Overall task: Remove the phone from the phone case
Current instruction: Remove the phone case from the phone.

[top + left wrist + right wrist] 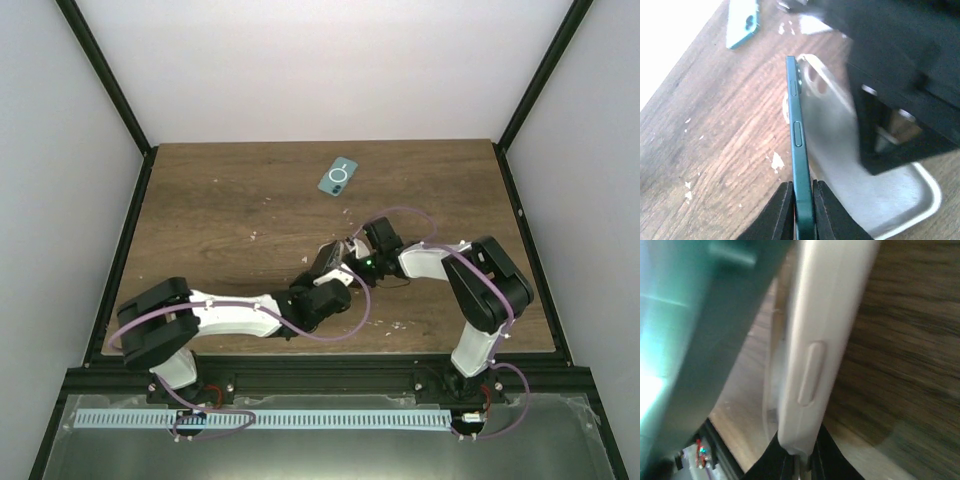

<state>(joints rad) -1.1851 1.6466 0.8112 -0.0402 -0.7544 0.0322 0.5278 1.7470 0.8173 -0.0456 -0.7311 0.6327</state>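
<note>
My left gripper (pixel 802 186) is shut on the near end of a dark green phone (pixel 796 130), held on edge above the table. A translucent white case (pixel 840 165) lies open along the phone's right side and meets it only near the far camera end. My right gripper (pixel 799 450) is shut on the edge of the white case (pixel 822 340); the green phone (pixel 700 340) fills the left of that view. In the top view both grippers meet at the table's middle, the left (pixel 335 275) and the right (pixel 358 262), with the phone (pixel 326 258) between them.
A teal phone-shaped object (pixel 338 176) lies flat at the far middle of the wooden table (pixel 220 220); it also shows in the left wrist view (pixel 742 22). White flecks are scattered on the wood. Black frame posts bound the table's sides.
</note>
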